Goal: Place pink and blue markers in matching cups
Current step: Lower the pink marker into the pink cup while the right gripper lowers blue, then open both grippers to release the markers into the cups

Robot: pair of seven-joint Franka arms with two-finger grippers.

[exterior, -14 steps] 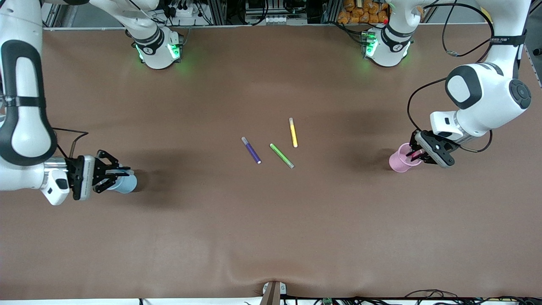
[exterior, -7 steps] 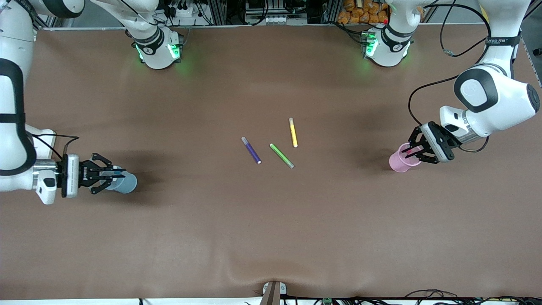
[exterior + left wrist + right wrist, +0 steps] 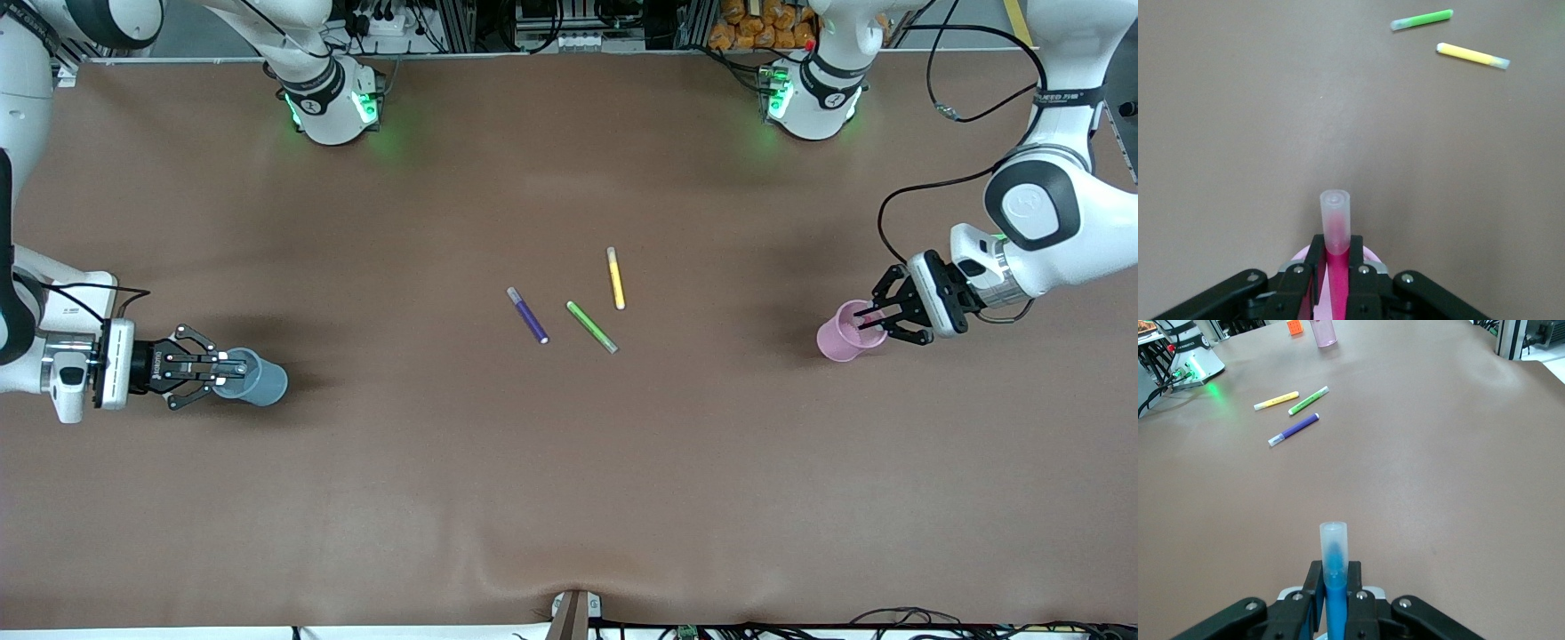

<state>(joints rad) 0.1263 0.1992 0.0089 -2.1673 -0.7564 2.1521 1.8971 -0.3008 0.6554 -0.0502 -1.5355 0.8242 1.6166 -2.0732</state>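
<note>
Two slim markers, pink marker (image 3: 1337, 280) and blue marker (image 3: 1334, 587), clear-capped.

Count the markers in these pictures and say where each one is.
5. The purple marker, green marker and yellow marker lie mid-table. The pink marker is held over the pink cup, the blue marker over the blue cup.

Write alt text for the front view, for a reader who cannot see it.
Two robot arms each hold a marker at a cup: the left gripper is shut on the pink marker over the pink cup, the right gripper on the blue marker over the blue cup. Purple, green and yellow markers lie mid-table.
</note>
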